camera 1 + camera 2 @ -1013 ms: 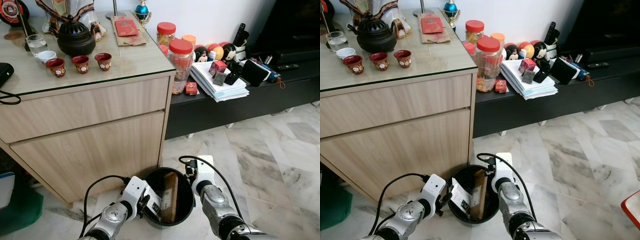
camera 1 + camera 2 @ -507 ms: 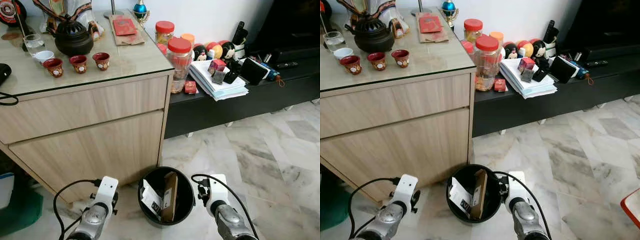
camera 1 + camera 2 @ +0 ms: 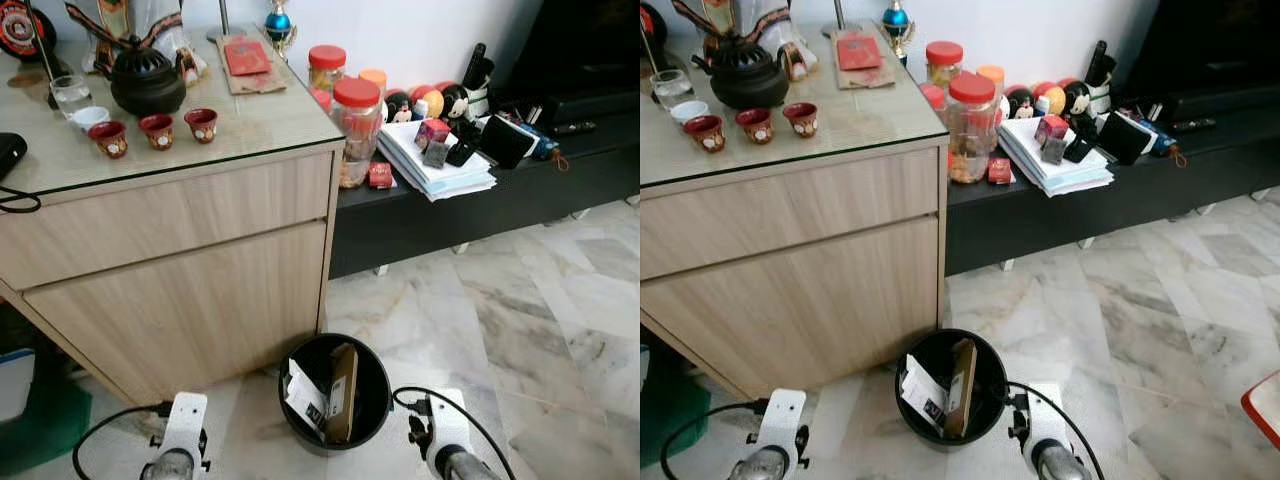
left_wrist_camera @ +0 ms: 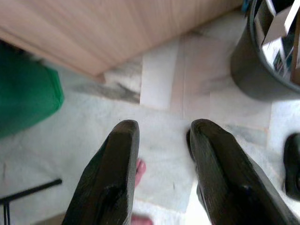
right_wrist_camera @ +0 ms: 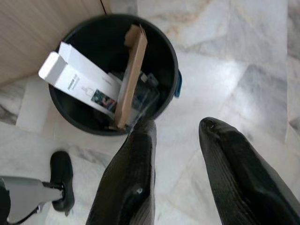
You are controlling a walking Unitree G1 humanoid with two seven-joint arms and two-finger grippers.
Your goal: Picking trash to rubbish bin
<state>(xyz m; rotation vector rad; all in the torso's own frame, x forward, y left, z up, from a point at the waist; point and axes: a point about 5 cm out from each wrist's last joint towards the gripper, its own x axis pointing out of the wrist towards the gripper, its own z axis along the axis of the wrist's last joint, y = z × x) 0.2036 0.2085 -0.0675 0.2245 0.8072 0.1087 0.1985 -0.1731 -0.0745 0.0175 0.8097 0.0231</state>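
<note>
The wooden cabinet [image 3: 180, 260] stands at ten o'clock from the bin [image 3: 335, 392], which sits on the marble floor [image 3: 500, 320] at the foot of its corner; the bin's place has not changed, but both arms have drawn back from its rim over the last second and now show low at seven and five o'clock of it. Inside it a brown cardboard piece [image 5: 130, 75] leans upright beside a white box [image 5: 79, 79], so the trash looks already dropped and this round of the task likely finished. The right hand [image 5: 176, 164] hangs just outside the rim, fingers apart and holding nothing; the left hand [image 4: 161, 173] is likewise spread and bare over the floor.
</note>
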